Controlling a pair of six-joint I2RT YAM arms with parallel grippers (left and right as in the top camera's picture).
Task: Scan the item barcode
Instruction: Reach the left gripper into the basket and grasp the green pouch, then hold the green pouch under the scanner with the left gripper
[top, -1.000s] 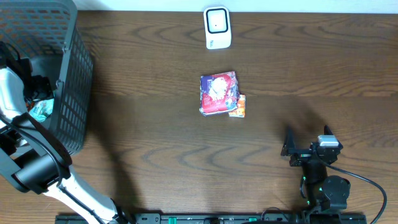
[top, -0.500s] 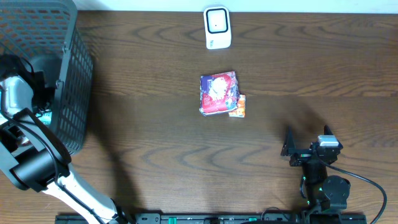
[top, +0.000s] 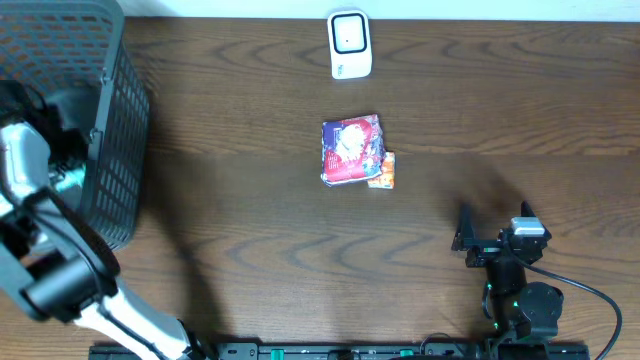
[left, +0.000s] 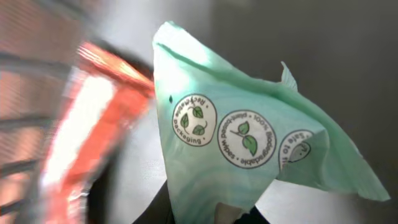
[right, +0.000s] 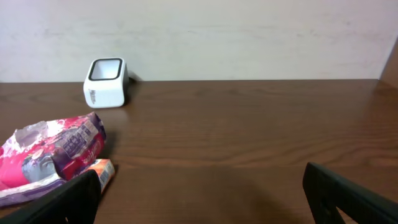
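A dark brown wooden table (top: 250, 230) with a bold, swirling grain fills the overhead view from edge to edge. Soft, even light falls across it, leaving broad, faint shadows on the wood and a dull sheen along the boards. From the right wrist view, the table's far edge meets a plain, pale cream wall (right: 249, 37) with a slightly mottled surface, bare from side to side and evenly lit.
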